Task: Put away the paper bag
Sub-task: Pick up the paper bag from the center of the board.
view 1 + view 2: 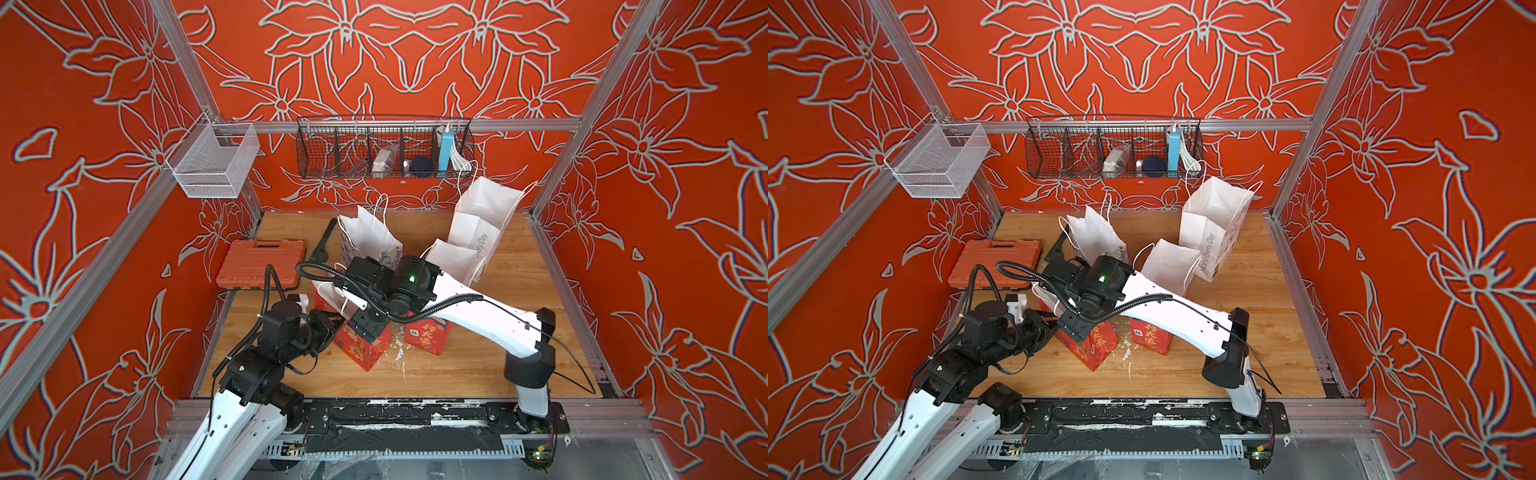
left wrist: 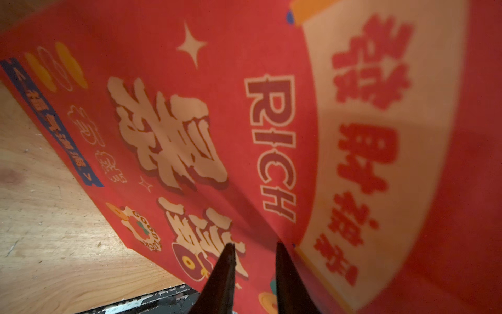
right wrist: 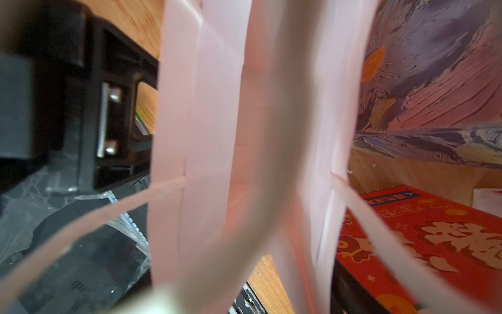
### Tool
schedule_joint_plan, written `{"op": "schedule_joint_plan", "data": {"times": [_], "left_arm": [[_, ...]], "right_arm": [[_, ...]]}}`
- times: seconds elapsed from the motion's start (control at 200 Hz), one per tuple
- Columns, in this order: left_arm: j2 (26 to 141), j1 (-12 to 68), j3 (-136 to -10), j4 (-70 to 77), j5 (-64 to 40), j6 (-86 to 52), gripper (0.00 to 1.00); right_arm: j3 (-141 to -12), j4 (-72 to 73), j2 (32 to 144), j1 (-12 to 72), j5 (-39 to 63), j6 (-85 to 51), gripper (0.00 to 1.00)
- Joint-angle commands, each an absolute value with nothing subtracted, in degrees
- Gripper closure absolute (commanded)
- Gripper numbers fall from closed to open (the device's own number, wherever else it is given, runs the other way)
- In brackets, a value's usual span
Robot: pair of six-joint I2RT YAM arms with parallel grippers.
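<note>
Orange tool case [image 1: 261, 264] on wooden tabletop [image 1: 457, 374], white mesh basket [image 1: 214, 162] on side rail, black wire basket [image 1: 332, 149] at back

Overhead pair; wrist cameras near bag [image 2: 163, 40]

The walls [image 1: 415, 62] are orange-red with large flowers outlined in grey-white. The table [image 1: 478, 365] is pale honey wood, flecked with white. The near paper bag [image 2: 190, 108] is red, printed with cream characters, RICH in cream outline, a cream panel of red characters, a blue banner and yellow coins. A second red bag [image 1: 428, 336] bears cream characters too. The tall paper bag [image 1: 486, 203] is white with grey lettering. Another bag's side [image 3: 434, 95] is painted in purple, pink and orange strokes. The tool case [image 1: 262, 262] is orange, the mesh basket [image 1: 216, 162] white, the wire basket [image 1: 386, 149] black and the box [image 1: 445, 149] in it light blue.
</note>
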State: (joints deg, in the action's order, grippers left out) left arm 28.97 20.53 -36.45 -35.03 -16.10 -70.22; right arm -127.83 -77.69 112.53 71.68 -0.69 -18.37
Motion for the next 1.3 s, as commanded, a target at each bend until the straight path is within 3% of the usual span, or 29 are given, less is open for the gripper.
{"op": "schedule_joint_plan", "data": {"times": [0.0,0.205,0.42,0.545,0.716,0.891,1.096,1.291], "left_arm": [[28.74,21.31,-36.04,-33.86,-13.97,-71.41,0.73],[28.80,21.57,-36.24,-34.10,-13.15,-71.03,0.66],[28.98,21.61,-36.41,-34.04,-12.76,-71.02,0.66],[28.87,21.62,-36.60,-34.35,-12.43,-70.93,0.66],[28.25,21.62,-40.91,-39.60,-6.10,-67.45,0.66],[28.82,21.58,-49.72,-48.49,3.87,-58.09,0.53],[27.37,21.61,-58.00,-53.87,12.69,-40.04,0.42],[25.73,21.62,-67.26,-54.31,7.63,-15.47,0.28]], "right_arm": [[-127.35,-78.95,111.09,72.14,-3.32,-19.45,0.30],[-127.65,-76.88,109.47,72.24,-3.18,-19.29,0.23],[-123.71,-74.76,108.49,72.23,-4.73,-20.53,0.30],[-123.40,-75.05,109.03,72.24,-4.05,-21.18,0.42],[-123.24,-74.47,108.23,72.21,-4.92,-21.06,0.69],[-123.49,-73.98,107.70,72.25,-4.76,-20.62,1.00],[-126.14,-73.39,105.57,72.02,-4.55,-15.11,1.00],[-128.21,-74.17,100.72,68.17,1.64,-3.18,1.00]]}}
